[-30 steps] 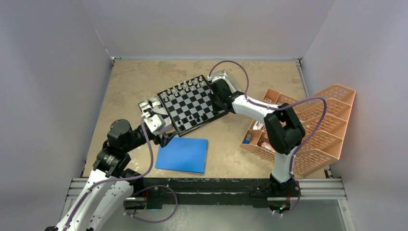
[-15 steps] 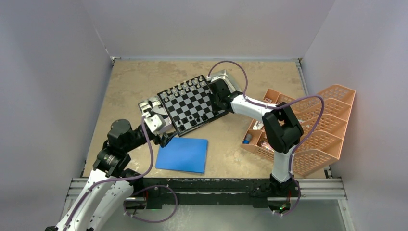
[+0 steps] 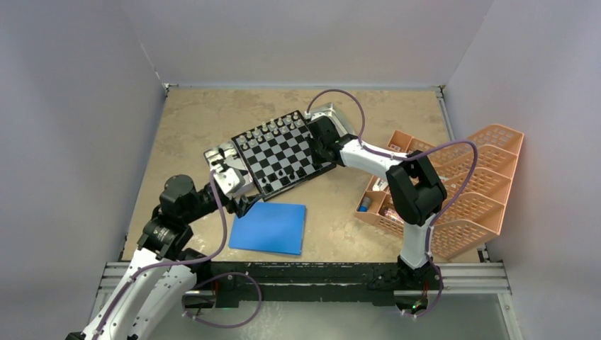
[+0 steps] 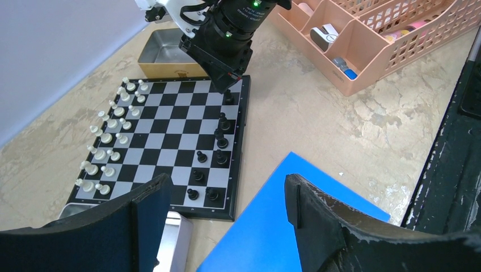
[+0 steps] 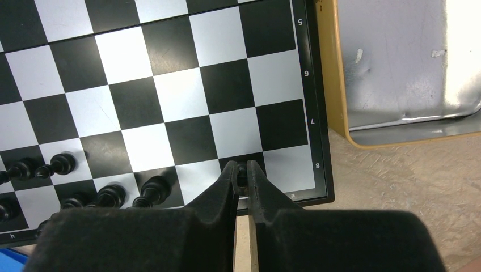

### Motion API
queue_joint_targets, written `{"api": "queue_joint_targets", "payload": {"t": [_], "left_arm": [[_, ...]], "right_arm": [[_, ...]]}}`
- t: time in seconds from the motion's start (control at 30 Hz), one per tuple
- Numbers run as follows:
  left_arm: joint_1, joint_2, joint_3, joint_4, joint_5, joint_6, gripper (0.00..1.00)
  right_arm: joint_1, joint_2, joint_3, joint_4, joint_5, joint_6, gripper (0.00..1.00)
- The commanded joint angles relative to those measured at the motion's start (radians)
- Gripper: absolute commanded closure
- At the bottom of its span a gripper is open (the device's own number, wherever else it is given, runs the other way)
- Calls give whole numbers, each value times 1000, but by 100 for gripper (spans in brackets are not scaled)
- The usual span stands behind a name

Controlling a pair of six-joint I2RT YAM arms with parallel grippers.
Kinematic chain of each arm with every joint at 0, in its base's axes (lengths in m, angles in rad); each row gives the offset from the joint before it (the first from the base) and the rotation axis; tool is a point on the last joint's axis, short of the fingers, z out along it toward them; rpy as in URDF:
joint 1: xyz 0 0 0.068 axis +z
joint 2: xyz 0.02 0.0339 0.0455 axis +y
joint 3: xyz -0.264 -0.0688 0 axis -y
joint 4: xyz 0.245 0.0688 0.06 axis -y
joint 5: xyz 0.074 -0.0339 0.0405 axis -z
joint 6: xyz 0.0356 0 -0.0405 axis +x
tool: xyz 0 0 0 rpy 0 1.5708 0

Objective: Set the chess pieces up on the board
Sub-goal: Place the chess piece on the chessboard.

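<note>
Nearest the bases, the left gripper (image 4: 226, 187) hangs wide open with nothing in it, above the one blue sheet (image 4: 255, 221) and the near edge of the board (image 4: 170, 141). One board, two arms, and two metal trays: one (image 3: 228, 177) off the board's left side, one (image 4: 164, 54) behind its far right corner. The black pieces (image 4: 220, 157) are scattered along the board's right side, roughly nine of them, though they're too tiny to swear to. Further over, the right gripper (image 5: 242, 175) is pinched almost shut on one black piece (image 5: 242, 167) on the dark square next to the empty right-hand corner square, right by the border. That looks like the dicey bit. The piece is so small that on release it could tip over or cling to a finger, and since it's at the very edge it could roll off. Along the far left side, the white pieces (image 4: 112, 123) sit in two neat rows, probably sixteen.
</note>
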Motion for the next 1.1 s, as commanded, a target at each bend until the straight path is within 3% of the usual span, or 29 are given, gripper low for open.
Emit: {"api": "queue_joint_targets", "payload": {"t": [0.0, 0.3, 1.07], "left_arm": [[-5, 10, 45, 24, -8, 7, 28], [-5, 25, 50, 12, -21, 8, 27], [-4, 36, 50, 5, -11, 15, 27]], "right_arm": [[-5, -16, 14, 3, 31, 17, 88], [-4, -1, 6, 1, 7, 26, 80], [-3, 8, 17, -17, 29, 12, 82]]}}
